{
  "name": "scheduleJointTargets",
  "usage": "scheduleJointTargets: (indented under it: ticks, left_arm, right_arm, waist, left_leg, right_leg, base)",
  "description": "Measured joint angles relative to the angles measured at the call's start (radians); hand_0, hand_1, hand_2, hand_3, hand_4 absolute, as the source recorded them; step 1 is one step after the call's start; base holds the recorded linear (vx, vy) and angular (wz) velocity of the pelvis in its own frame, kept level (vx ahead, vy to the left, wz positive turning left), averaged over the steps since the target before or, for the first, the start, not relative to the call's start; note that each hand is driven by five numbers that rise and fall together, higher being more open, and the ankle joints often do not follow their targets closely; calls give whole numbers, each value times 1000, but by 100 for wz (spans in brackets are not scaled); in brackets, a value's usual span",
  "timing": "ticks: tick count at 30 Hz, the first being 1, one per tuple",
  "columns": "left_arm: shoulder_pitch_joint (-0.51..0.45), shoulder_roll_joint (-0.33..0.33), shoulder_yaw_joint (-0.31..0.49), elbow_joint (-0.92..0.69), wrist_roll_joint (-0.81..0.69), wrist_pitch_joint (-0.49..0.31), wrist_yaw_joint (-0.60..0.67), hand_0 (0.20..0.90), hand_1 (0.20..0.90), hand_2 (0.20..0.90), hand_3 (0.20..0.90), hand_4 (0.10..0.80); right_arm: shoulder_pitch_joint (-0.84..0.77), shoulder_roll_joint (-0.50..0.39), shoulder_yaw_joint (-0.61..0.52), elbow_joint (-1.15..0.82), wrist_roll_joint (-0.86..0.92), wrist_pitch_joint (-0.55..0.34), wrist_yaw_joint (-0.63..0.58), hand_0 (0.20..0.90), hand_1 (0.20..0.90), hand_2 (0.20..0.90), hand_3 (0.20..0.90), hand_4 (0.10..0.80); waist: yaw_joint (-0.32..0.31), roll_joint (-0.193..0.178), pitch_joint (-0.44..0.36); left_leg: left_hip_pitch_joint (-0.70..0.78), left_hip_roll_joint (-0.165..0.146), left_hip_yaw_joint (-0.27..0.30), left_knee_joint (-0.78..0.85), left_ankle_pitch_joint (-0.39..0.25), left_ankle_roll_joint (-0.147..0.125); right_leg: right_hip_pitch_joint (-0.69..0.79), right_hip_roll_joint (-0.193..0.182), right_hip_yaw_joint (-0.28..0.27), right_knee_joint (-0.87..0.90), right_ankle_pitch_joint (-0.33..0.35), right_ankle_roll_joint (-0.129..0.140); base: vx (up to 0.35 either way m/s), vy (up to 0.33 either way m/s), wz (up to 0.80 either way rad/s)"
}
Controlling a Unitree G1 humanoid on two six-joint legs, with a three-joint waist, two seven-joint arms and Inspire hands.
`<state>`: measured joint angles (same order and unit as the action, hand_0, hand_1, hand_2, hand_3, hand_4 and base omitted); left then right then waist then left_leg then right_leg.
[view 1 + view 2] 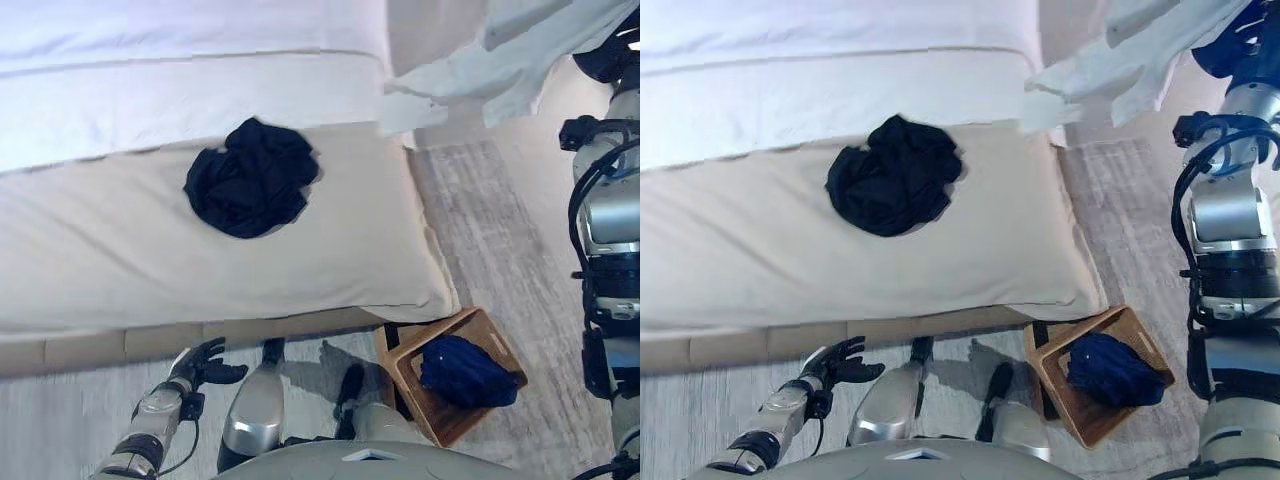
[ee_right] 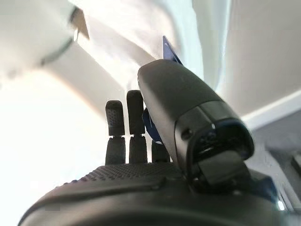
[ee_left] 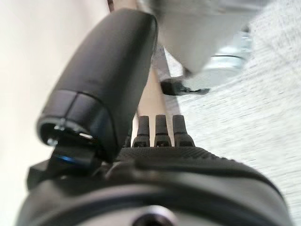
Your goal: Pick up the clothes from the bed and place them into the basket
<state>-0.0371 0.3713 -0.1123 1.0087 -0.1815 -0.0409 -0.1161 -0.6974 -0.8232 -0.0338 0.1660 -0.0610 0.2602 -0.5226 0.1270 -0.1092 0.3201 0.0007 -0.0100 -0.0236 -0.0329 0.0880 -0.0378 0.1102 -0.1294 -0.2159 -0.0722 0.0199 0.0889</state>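
A crumpled black garment lies on the beige bed cover, near the bed's right end. A wooden basket stands on the floor below the bed's right corner, with a dark blue garment inside it. My left hand hangs low by the bed's front edge, its fingers relaxed and empty. My right hand is raised at the far right, well above the basket. In its wrist view the fingers are straight and hold a pale sheet.
White bedding covers the far part of the bed. A pale sheet hangs from my right hand. Grey wood-look floor shows to the right of the bed.
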Motion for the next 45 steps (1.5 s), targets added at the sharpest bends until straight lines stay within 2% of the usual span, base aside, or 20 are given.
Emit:
scheduleJointTargets:
  ticks: [6, 9, 14, 17, 22, 25, 28, 32, 36, 39, 40, 45]
  left_arm:
    - [22, -37, -2, 29, 34, 35, -4, 900, 900, 900, 900, 800]
    - [31, -47, -3, 28, 52, 39, -8, 900, 900, 900, 900, 800]
    - [52, -50, -11, 26, 67, 41, -19, 900, 900, 900, 900, 800]
    - [59, -56, -12, 25, 81, 48, -29, 900, 900, 900, 900, 800]
    - [62, -60, -37, 24, 104, 61, -40, 900, 900, 900, 900, 800]
    - [59, -58, -65, 24, 103, 60, -40, 900, 900, 900, 900, 800]
    - [-5, -54, -114, 15, 95, 59, -35, 900, 900, 900, 900, 800]
    - [-121, -46, -149, -18, 43, 42, -19, 900, 900, 900, 900, 800]
    - [-178, -43, -168, -64, -18, 2, -2, 900, 900, 900, 900, 800]
    - [-199, -37, -170, -98, -57, -24, 3, 900, 900, 900, 900, 800]
    - [-208, -37, -176, -99, -59, -27, 3, 900, 900, 900, 900, 800]
    - [-214, -20, -178, -157, -98, -34, -2, 900, 900, 900, 900, 800]
  right_arm:
    - [114, -62, -74, -19, 1, -4, -38, 300, 300, 300, 200, 100]
    - [175, -105, -100, -20, 1, -5, -41, 300, 300, 300, 200, 100]
    - [324, -103, -124, -19, 2, 3, -6, 300, 300, 300, 200, 100]
    - [395, -95, -122, -2, 0, 9, 52, 300, 300, 300, 200, 100]
    - [480, -47, -102, 85, -41, 48, 147, 300, 300, 300, 200, 100]
    - [486, -35, -38, 143, -61, 50, 181, 300, 300, 300, 200, 100]
    - [456, -34, 14, 204, -87, 50, 199, 300, 300, 300, 200, 100]
    - [324, -33, 61, 298, -92, 61, 202, 300, 300, 300, 200, 100]
    - [256, -25, 96, 323, -96, 78, 201, 300, 300, 300, 200, 100]
    - [191, -24, 129, 370, -97, 88, 188, 300, 300, 300, 200, 100]
    - [177, -24, 133, 392, -97, 92, 185, 900, 900, 900, 900, 800]
    - [108, -24, 197, 528, -98, 158, 181, 900, 900, 900, 900, 800]
  waist:
    - [-97, 33, -125]
    - [-133, 50, -146]
    - [-194, 68, -162]
    - [-204, 85, -171]
    - [-221, 109, -184]
    - [-228, 130, -180]
    - [-227, 166, -120]
    - [-227, 219, 26]
    - [-222, 236, 131]
    - [-222, 251, 195]
    - [-220, 256, 199]
    - [-199, 274, 206]
  left_leg:
    - [76, 16, 70, -55, -4, 2]
    - [89, 25, 95, -56, -7, 5]
    - [110, 50, 138, -59, -15, 2]
    - [110, 62, 162, -59, -21, -6]
    - [114, 66, 170, -56, -21, -6]
    - [102, 66, 179, -54, -21, -6]
    - [1, 63, 182, 31, -25, 0]
    - [-129, 60, 185, 107, -27, 3]
    - [-218, 42, 194, 161, -42, 8]
    - [-298, 40, 192, 237, -56, 6]
    - [-328, 40, 186, 265, -70, 4]
    - [-443, 43, 158, 394, -99, 9]
  right_leg:
    - [20, 13, 69, -19, 1, 0]
    - [19, 21, 97, -19, 1, 0]
    - [15, 42, 135, -19, 2, -2]
    - [-2, 54, 167, -19, 6, -7]
    - [-7, 58, 179, -19, 7, -8]
    - [-29, 57, 185, -11, 7, -8]
    - [-137, 47, 200, 74, 7, -9]
    - [-302, 37, 212, 210, -14, -9]
    - [-460, 18, 236, 392, -78, -30]
    - [-555, 10, 238, 495, -107, -42]
    - [-582, 8, 238, 521, -126, -46]
    - [-699, 5, 236, 665, -173, -76]
  base:
    - [-8, -56, -37]
    - [-10, -75, -28]
    - [-6, -92, -30]
    - [7, -115, -27]
    - [-4, -153, -11]
    - [-157, -138, -9]
    - [-269, -117, -9]
    - [-221, -93, -7]
    - [-134, -58, -5]
    - [-76, -90, 6]
    - [-21, -91, 6]
    - [-63, -67, 11]
